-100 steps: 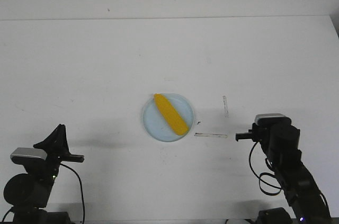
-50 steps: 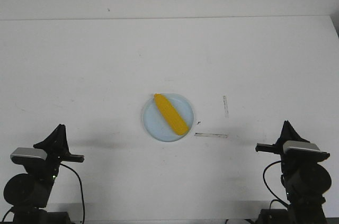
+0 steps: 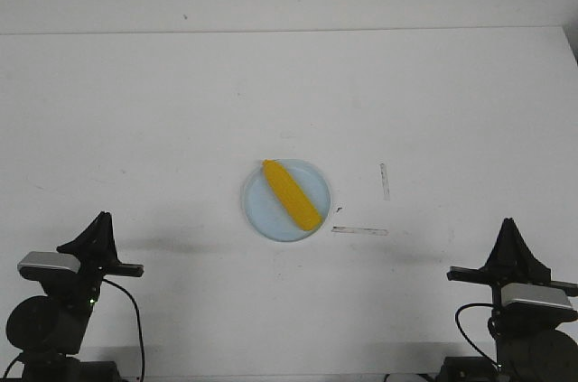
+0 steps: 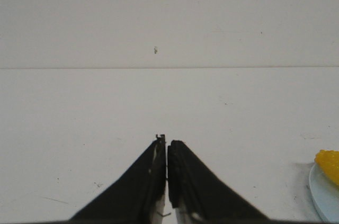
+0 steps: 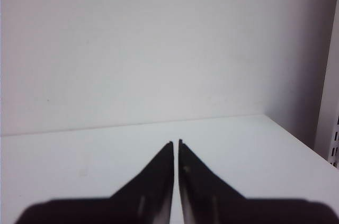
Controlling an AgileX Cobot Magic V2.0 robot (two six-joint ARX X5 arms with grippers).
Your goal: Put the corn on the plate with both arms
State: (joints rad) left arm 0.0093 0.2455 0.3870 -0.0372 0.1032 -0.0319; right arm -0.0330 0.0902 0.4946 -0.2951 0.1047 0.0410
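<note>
Lying diagonally across the plate, the corn has its pointed end toward the far-left rim and its blunt end at the near-right rim, w/ pale blue showing on both sides of it. Plate sits flat near the middle of the white tabletop, well apart from both arms.

Left arm is at the near-left corner; left pincer is pressed together w/ nothing between the fingers. In the left wrist view the 2 black fingers meet w/ only a hairline seam, left pincer above bare tabletop, and a sliver of plate plus a bit of corn shows at the frame edge.

Right arm is at the near-right corner; right pincer also looks closed and empty. Right wrist view: right pincer has fingers nearly touching, thin slit between, holding nothing, facing bare tabletop and a white wall.

2 thin pale strips lie on the tabletop to the right of the plate, 1 near its rim, the other a bit farther right, neither touching it
</note>
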